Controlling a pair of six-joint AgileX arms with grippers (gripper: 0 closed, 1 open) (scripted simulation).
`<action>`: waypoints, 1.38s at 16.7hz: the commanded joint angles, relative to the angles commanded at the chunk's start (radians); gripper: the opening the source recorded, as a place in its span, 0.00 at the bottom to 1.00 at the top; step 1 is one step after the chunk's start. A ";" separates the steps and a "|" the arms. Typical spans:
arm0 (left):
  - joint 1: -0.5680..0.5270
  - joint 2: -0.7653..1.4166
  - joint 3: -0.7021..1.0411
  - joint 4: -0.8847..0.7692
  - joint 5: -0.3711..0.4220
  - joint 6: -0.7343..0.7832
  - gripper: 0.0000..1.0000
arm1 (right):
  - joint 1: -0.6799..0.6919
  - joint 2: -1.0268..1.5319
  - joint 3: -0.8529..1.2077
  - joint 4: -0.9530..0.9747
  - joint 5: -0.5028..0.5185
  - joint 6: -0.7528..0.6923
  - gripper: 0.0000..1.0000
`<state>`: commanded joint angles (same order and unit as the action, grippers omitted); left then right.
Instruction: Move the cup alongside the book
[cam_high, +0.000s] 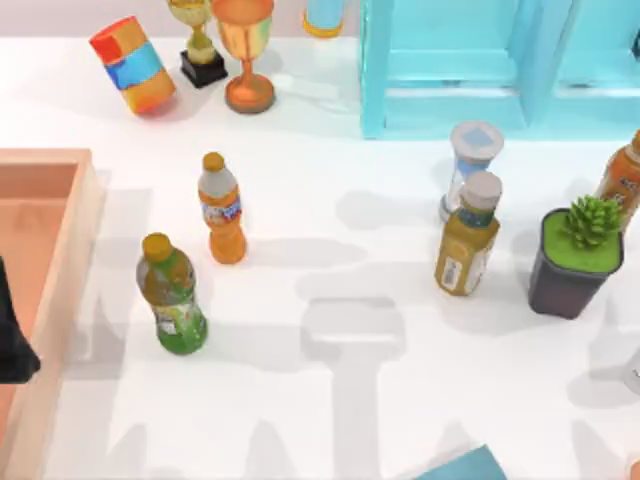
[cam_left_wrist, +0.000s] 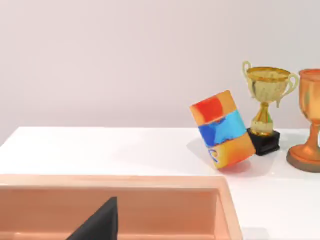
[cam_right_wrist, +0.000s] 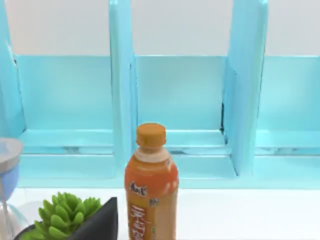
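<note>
Both arms at rest. My left gripper hangs over the wooden tray at the left edge. My right gripper sits on the right, facing the orange bottle and the turquoise shelf. I cannot tell how wide either stands. The book lies at the near edge, right of centre, and the bare table beside it looks suited to take the cup.

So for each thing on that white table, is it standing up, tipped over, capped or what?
Orange bottle with blue label: upright, capped.
Green tea bottle: upright, capped.
Yellow bottle with grey cap: upright, capped.
Red, blue and orange striped can: tilted.
One gold trophy and one copper trophy: upright.
Potted succulent: upright.
Teal-blue book: flat, only a corner visible.
</note>
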<state>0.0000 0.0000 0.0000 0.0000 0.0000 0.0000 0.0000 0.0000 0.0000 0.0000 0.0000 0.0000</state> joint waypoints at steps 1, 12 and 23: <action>0.000 0.000 0.000 0.000 0.000 0.000 1.00 | 0.000 0.000 0.000 0.000 0.000 0.000 1.00; 0.000 0.000 0.000 0.000 0.000 0.000 1.00 | -0.084 0.487 0.401 -0.324 -0.008 -0.495 1.00; 0.000 0.000 0.000 0.000 0.000 0.000 1.00 | -0.278 1.442 1.206 -0.966 -0.007 -1.474 1.00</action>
<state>0.0000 0.0000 0.0000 0.0000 0.0000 0.0000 -0.2779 1.4419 1.2063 -0.9655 -0.0073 -1.4735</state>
